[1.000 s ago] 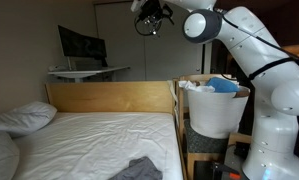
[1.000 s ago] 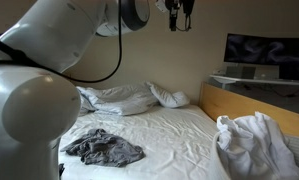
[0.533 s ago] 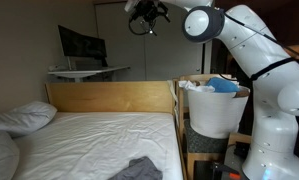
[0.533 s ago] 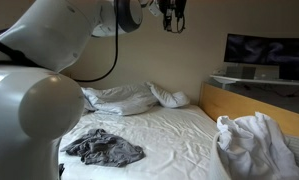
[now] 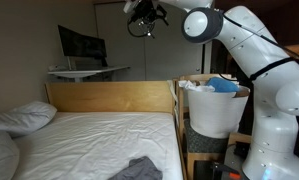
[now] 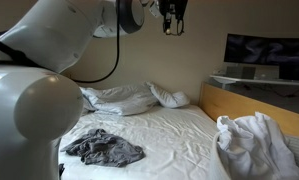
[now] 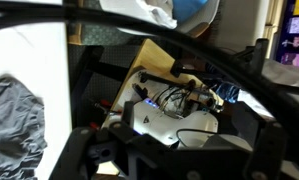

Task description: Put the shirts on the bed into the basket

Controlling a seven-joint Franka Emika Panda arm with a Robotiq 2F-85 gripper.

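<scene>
The gripper (image 5: pixel 141 18) is held high over the bed (image 5: pixel 89 135); it is fully open. A grey shirt (image 6: pixel 104 149) is seen crumpled on the bed.

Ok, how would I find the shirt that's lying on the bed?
Look at the big bed, which is made up all in white. At the end away from the pillows, near the edge, lies a crumpled shirt. It is dark gray and bunched in a heap, while everything around it on the bed is white.
</scene>
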